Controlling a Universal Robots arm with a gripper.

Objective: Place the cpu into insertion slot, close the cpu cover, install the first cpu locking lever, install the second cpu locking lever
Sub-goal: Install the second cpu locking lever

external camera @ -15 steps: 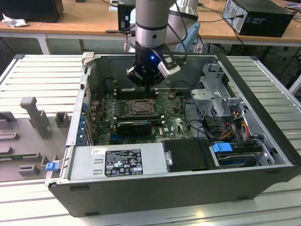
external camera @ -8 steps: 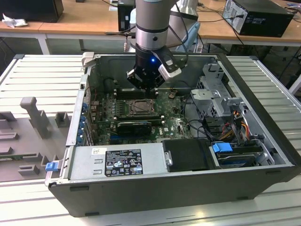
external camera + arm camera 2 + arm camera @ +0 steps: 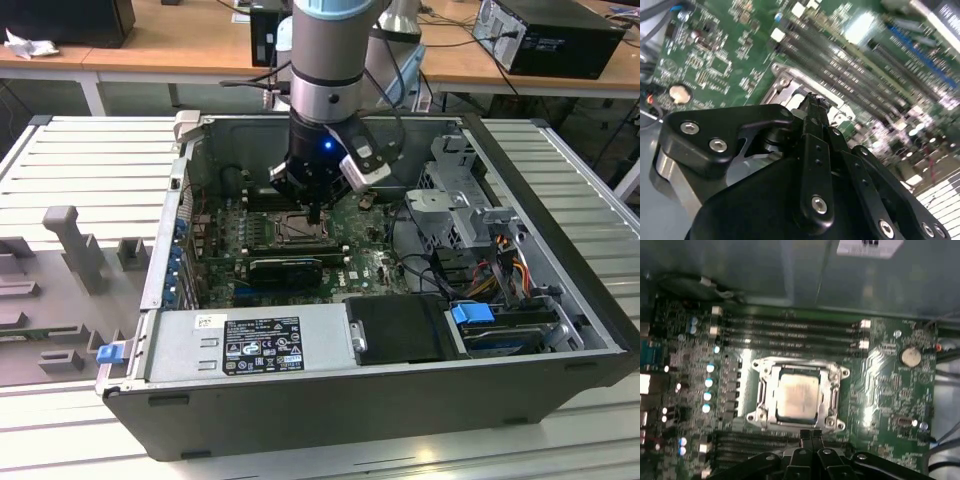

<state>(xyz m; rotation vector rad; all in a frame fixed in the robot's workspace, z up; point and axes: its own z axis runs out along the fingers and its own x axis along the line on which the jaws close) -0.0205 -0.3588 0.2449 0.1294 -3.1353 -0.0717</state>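
One cpu (image 3: pixel 797 399) lies flat in the slot (image 3: pixel 760 416) on the green board (image 3: pixel 885 390), framed by the cover (image 3: pixel 834 397), which looks already down. The gripper (image 3: pixel 811 436) hangs just above the socket's edge, fingers pressed together on nothing. The chip looks light, stiff and fragile, best taken by its edges; the cover is thin springy metal.

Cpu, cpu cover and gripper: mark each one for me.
cpu (image 3: pixel 797 397), first wrist view, middle of its pale top face.
cpu cover (image 3: pixel 834 399), first wrist view, one side bar of the metal frame.
gripper (image 3: pixel 810 434), first wrist view, between its fingertips.
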